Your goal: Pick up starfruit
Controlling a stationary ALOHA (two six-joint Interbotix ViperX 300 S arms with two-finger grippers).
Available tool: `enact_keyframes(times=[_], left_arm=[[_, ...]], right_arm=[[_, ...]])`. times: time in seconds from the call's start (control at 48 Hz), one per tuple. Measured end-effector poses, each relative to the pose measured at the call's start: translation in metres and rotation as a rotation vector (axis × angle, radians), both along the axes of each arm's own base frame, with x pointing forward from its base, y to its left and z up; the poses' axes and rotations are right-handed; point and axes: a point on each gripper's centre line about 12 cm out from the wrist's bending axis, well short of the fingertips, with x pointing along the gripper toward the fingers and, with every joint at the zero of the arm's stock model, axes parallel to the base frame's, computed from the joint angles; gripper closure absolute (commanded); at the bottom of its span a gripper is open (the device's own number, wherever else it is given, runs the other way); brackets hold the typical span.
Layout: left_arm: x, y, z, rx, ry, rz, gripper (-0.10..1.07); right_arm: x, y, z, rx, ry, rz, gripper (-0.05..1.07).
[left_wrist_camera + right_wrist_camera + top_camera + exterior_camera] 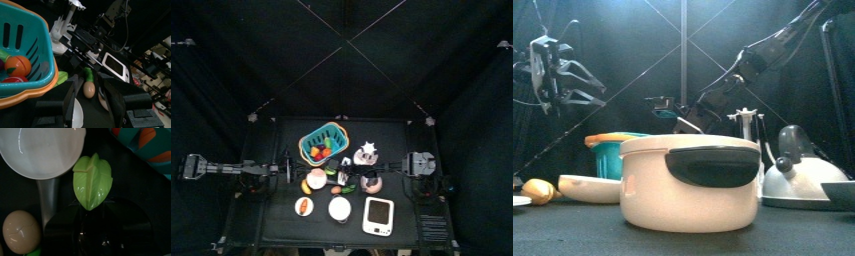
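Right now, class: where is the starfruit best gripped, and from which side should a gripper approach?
Grip the starfruit across its broad middle, on the two long ridged flanks, not the tapering tips. Probably come straight down: it lies flat on the table, and the white bowl sits close beside it, crowding a sideways approach.

The basket (23, 55) is teal with an orange rim, and inside it lies an orange round fruit (18, 65) with a red piece (12, 80) under it. The starfruit (92, 180) is light green with paler ridges. Beside it the bowl (43, 150) is white and glossy. The egg-shaped item (21, 231) is beige. In the front view the pot (691, 185) is cream with a black handle, and the kettle (800, 170) is cream-white with a black handle. The table (285, 225) is black
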Motion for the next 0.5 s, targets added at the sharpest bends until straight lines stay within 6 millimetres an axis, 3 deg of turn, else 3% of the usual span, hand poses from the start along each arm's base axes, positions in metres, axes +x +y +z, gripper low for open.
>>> enact_keyframes(times=[0.25,0.5], left_arm=[[-0.0003,0.0,-0.0006,-0.001,0.001,0.001,0.21],[0.0,-0.0002,0.0,-0.002,0.0,0.0,0.21]], right_arm=[[-0.003,0.0021,0.0032,0.027,-0.008,-0.02,0.35],[-0.0038,0.0028,0.0031,0.049,-0.004,-0.04,0.02]])
